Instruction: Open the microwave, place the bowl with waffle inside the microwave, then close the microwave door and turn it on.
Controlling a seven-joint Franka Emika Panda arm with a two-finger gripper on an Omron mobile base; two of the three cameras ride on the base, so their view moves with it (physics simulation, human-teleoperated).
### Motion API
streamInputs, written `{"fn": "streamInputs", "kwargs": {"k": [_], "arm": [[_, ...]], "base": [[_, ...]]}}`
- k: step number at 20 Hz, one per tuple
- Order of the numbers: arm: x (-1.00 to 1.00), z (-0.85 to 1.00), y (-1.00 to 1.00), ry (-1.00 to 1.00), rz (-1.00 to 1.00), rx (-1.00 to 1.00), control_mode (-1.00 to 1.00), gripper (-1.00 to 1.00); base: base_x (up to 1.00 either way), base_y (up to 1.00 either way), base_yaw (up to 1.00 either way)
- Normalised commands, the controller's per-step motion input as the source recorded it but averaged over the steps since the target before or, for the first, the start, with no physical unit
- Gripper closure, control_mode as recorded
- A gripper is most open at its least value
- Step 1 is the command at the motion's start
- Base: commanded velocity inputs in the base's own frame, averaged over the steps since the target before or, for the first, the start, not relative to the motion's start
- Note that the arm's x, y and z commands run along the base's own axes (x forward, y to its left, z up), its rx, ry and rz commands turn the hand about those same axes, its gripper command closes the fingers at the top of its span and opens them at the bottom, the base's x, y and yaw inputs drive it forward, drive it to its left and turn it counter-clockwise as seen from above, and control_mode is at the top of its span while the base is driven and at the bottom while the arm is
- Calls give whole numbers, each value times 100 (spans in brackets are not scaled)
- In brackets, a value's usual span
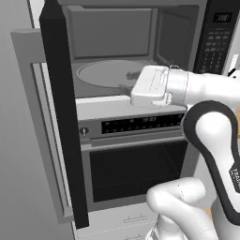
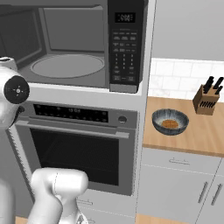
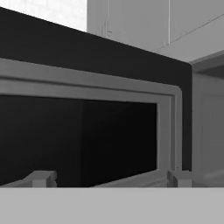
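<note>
The microwave (image 1: pixel 117 42) (image 2: pixel 65 39) stands open, with its grey cavity and round turntable (image 1: pixel 105 72) (image 2: pixel 68 65) bare. The microwave door (image 1: pixel 61 108) is swung far out to the left, seen edge-on. In the hand view its inner window side (image 3: pixel 87 131) lies close ahead. My gripper (image 3: pixel 109 178) is open, its fingertips (image 3: pixel 41 177) far apart with nothing between them. The white hand (image 1: pixel 150 86) hovers at the cavity's front lip, pointing left at the door. The dark striped bowl (image 2: pixel 170 121) with the waffle (image 2: pixel 170 124) sits on the wooden counter (image 2: pixel 192 135) to the right.
The dark keypad strip (image 1: pixel 216 42) (image 2: pixel 124 48) runs down the microwave's right side. Below it is the oven (image 1: pixel 136 164) (image 2: pixel 74 148) with a horizontal handle. A knife block (image 2: pixel 208 99) stands behind the bowl at the tiled wall.
</note>
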Motion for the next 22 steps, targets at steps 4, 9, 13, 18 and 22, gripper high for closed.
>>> {"fn": "streamInputs", "kwargs": {"k": [4,9,13,18,22], "arm": [[0,21,-100,9,-27,-1,-100,-100],[0,18,-100,18,-32,-7,-100,-100],[0,8,-100,18,-35,-7,-100,-100],[-4,0,-100,16,-32,-2,-100,-100],[-23,-2,-100,10,-22,0,-100,-100]], "base": [[0,0,0],[0,0,0],[0,0,0],[0,0,0],[0,0,0]]}}
